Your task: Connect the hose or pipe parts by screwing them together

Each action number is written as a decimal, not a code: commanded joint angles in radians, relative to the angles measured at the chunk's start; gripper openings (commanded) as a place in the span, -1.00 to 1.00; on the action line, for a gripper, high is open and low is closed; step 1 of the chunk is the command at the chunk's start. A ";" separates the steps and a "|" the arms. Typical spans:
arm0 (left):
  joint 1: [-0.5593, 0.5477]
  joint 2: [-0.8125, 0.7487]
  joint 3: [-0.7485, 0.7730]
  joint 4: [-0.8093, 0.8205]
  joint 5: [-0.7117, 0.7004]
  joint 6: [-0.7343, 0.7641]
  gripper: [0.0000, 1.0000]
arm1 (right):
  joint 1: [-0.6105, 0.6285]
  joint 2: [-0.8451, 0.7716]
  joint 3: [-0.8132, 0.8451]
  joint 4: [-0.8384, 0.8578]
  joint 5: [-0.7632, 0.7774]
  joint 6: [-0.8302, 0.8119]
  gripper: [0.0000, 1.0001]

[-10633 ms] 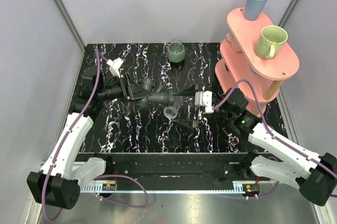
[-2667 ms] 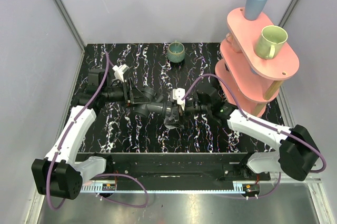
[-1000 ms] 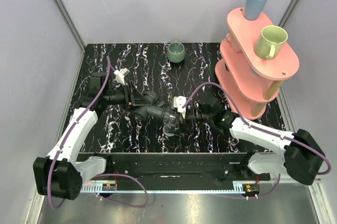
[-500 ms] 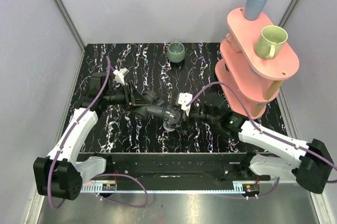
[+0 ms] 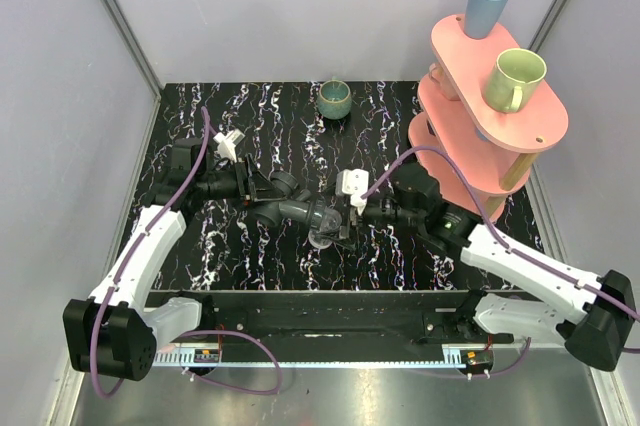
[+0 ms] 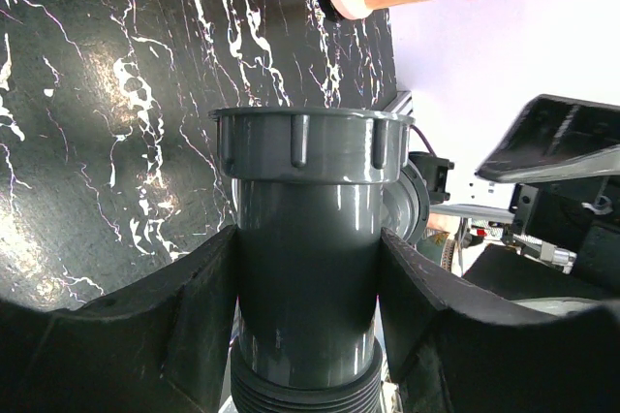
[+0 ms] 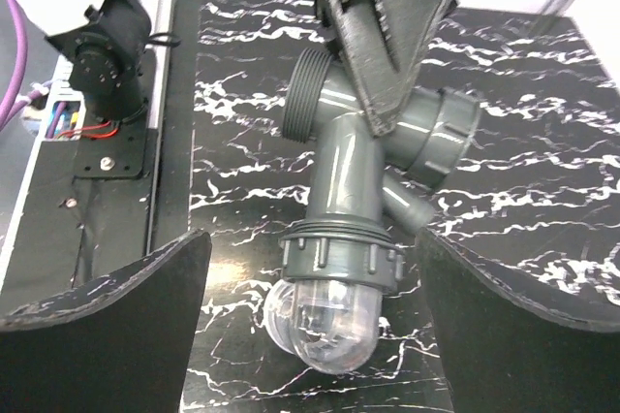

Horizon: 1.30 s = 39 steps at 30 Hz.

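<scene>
Top external view has a black marbled table [image 5: 250, 246] with a small green cup [image 5: 333, 98] near its far edge and a pink rack [image 5: 480, 121] at its right side, both well apart from the work. Near the table's middle, between the two arms, is the grey elbow fitting [image 5: 290, 208], with the clear connector [image 5: 322, 237] at its near end. On the left wrist camera the left gripper [image 6: 308, 272] is clamped on the fitting's straight barrel, one black finger [image 6: 184, 321] pressed against each side just below the ribbed collar. On the right wrist camera the right gripper [image 7: 312, 277] is spread wide, its fingers [image 7: 107, 326] standing on either side of the clear connector with a gap on both sides, so it grips nothing. The connector's domed end pokes out of the ribbed collar at the fitting's lower end and appears seated in it. How far it is threaded in cannot be told, nor whether the dome touches the table.
</scene>
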 commanded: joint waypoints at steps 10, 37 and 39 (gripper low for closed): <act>0.000 -0.057 0.044 0.041 0.065 -0.044 -1.00 | 0.030 0.152 -0.021 0.023 -0.057 0.035 0.85; 0.001 -0.074 0.043 0.037 -0.074 -0.033 -1.00 | 0.039 0.103 -0.015 -0.001 0.139 0.071 0.89; 0.001 -0.077 0.040 0.046 -0.074 -0.052 -1.00 | 0.039 0.074 0.000 -0.010 0.152 0.057 0.89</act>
